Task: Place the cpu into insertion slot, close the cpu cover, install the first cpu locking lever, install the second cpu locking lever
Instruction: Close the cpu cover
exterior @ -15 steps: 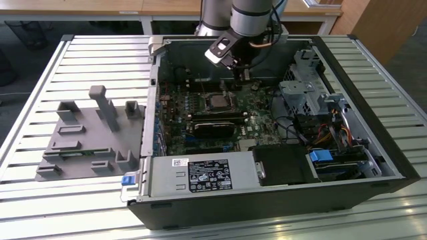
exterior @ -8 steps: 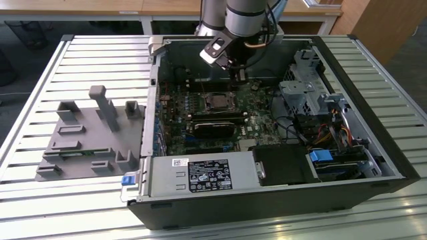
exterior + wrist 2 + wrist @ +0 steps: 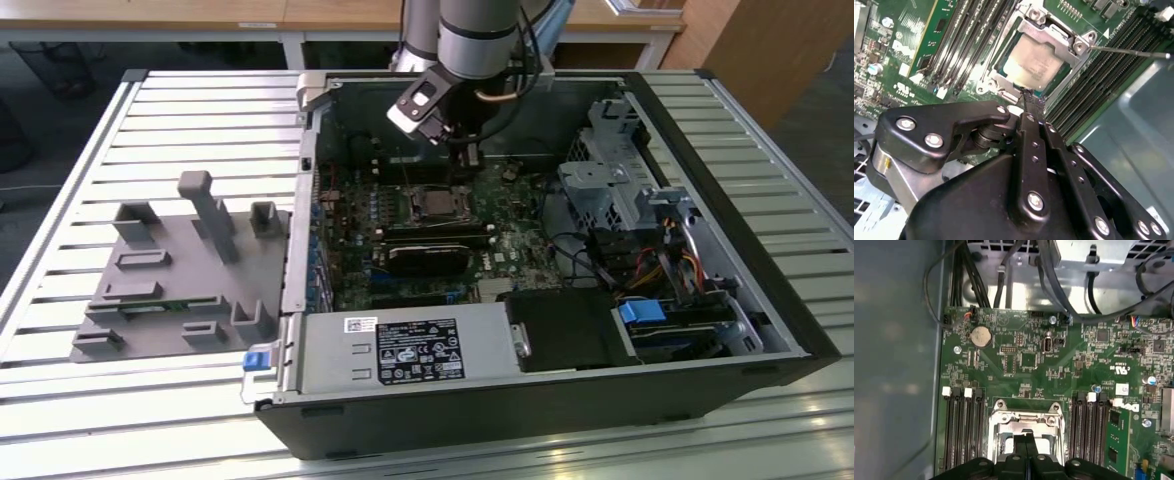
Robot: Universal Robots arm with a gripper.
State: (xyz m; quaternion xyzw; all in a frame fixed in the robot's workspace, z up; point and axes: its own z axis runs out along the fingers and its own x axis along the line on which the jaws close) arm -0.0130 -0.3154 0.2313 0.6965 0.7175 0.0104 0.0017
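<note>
From my console the arm reaches down into the open computer case (image 3: 534, 420), which lies on the slatted table (image 3: 134, 400) with a grey fixture (image 3: 174, 270) beside it on the exterior view's left. The gripper (image 3: 1031, 100) has its two fingers pressed flat against each other, and I see nothing between them. In the second wrist view its tips sit right at the edge of the socket on the green motherboard (image 3: 1054, 365); whether they touch the metal there I cannot tell. The cpu (image 3: 1031, 62) lies flat in the socket, its dull silver top showing through the window of the cpu cover (image 3: 1054, 32). The cover lies down over the chip as a silvery frame with screws at its corners. A thin lever rod (image 3: 1129, 50) sticks out from one corner of the socket, running above the memory slots (image 3: 979, 30) (these flank the socket on both sides). In the first wrist view the closed fingers (image 3: 1021, 450) cover part of the frame, and a coin battery (image 3: 980, 335) sits further up the board.
</note>
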